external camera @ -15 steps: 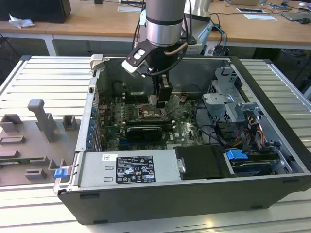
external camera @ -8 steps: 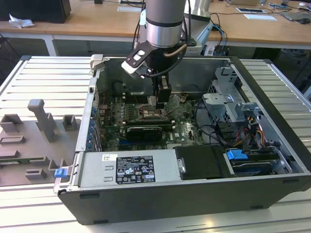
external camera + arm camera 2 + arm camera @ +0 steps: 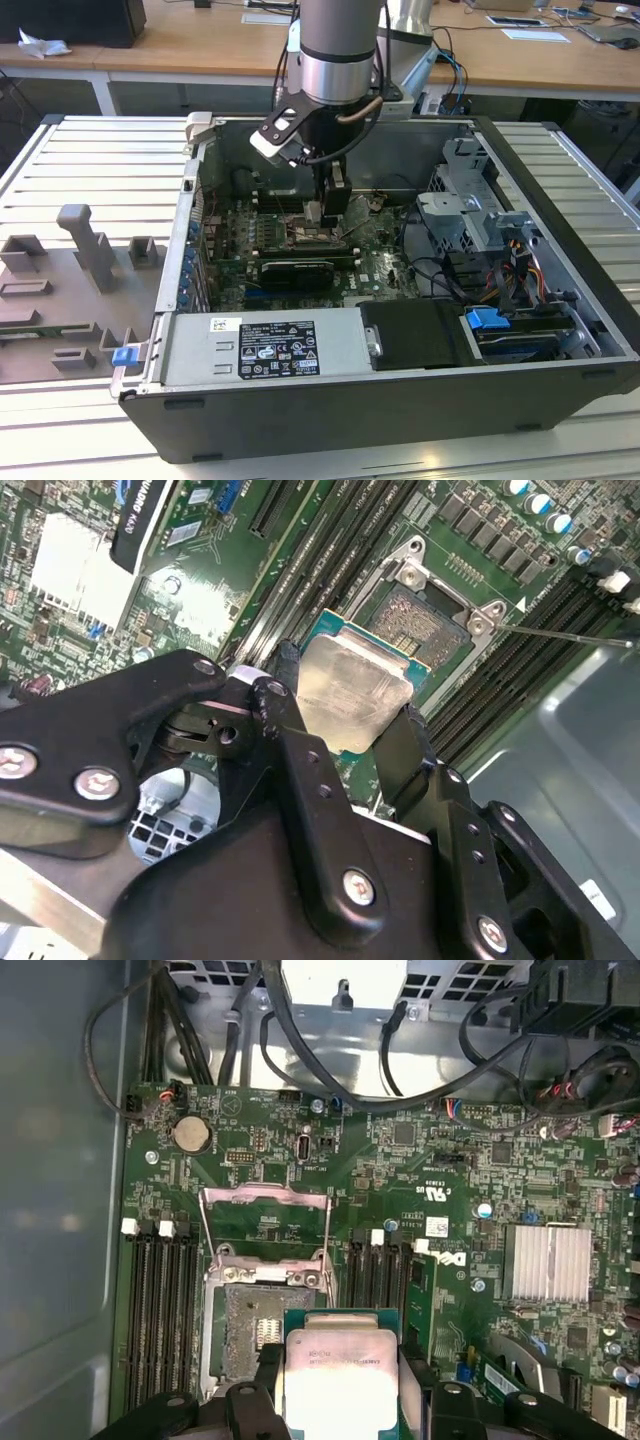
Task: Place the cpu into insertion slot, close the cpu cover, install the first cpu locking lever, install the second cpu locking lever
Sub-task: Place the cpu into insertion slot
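Item: black two-finger gripper (image 3: 345, 708), clamped on opposite edges of the small square silver-topped cpu (image 3: 352, 692). The chip is held above and just beside the dark, silver-rimmed insertion slot (image 3: 425, 620). Thin silver frame cpu cover (image 3: 265, 1197): folded back. Risk, by my reckoning: the chip is offset from the socket. Lowered so, it could seat crooked and bend contacts.

Gripped in the claw (image 3: 346, 692), the cpu (image 3: 356, 702) hangs over the insertion slot (image 3: 425, 625).
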Controlling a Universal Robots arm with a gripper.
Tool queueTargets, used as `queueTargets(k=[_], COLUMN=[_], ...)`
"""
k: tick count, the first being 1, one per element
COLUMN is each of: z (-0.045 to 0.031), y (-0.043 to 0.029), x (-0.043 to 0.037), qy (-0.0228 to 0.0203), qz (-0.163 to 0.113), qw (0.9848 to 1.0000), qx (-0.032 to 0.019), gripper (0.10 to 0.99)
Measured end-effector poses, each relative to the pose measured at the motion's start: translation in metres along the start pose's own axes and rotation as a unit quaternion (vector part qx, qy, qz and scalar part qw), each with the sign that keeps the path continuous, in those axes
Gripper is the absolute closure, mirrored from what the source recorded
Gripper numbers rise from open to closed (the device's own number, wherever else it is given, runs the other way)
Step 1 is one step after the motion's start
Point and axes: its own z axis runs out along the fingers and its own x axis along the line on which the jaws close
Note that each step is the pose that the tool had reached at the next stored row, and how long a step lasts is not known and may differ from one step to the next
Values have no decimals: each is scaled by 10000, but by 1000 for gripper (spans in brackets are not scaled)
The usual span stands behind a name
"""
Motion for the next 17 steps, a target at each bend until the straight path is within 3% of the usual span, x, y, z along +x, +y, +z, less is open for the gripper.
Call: queueTargets(k=[3, 17], z=[62, 109], y=[-2, -11], x=[1, 5], qy=[-1, -4], qz=[69, 91], qw=[10000, 10000], qx=[1, 1], gripper=[545, 545])
